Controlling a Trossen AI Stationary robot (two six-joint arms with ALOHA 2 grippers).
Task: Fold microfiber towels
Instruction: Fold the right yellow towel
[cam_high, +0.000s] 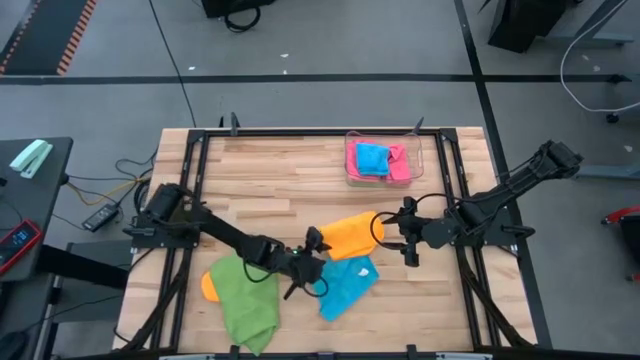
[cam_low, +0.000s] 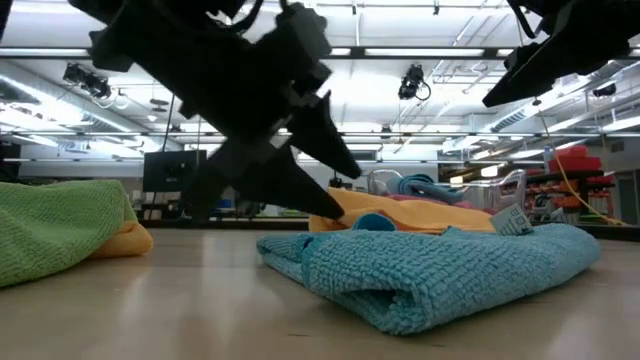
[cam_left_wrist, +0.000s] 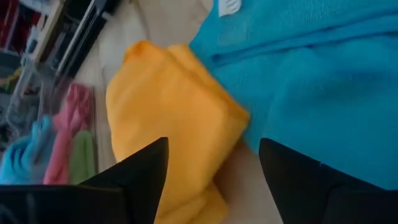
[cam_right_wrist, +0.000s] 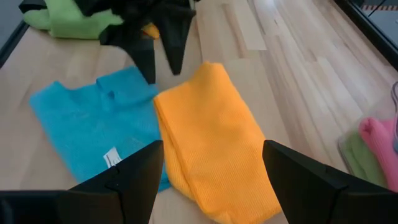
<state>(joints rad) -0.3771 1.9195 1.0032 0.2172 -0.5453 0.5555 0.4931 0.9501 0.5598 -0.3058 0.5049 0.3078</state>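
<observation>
Orange towel (cam_high: 352, 234) sits folded mid-tabletop, blue towel (cam_high: 347, 285) touching it at 7 o'clock, also folded. We read left gripper (cam_high: 317, 256) as backed off between the two, fingers spread, holding nothing. Right gripper (cam_high: 405, 240) waits at the orange towel's 3 o'clock, fingers wide, empty. Green towel (cam_high: 245, 298) lies bunched at 8 o'clock. Clear tray (cam_high: 384, 160) at 12 o'clock holds finished folds, likely the drop-off.
</observation>
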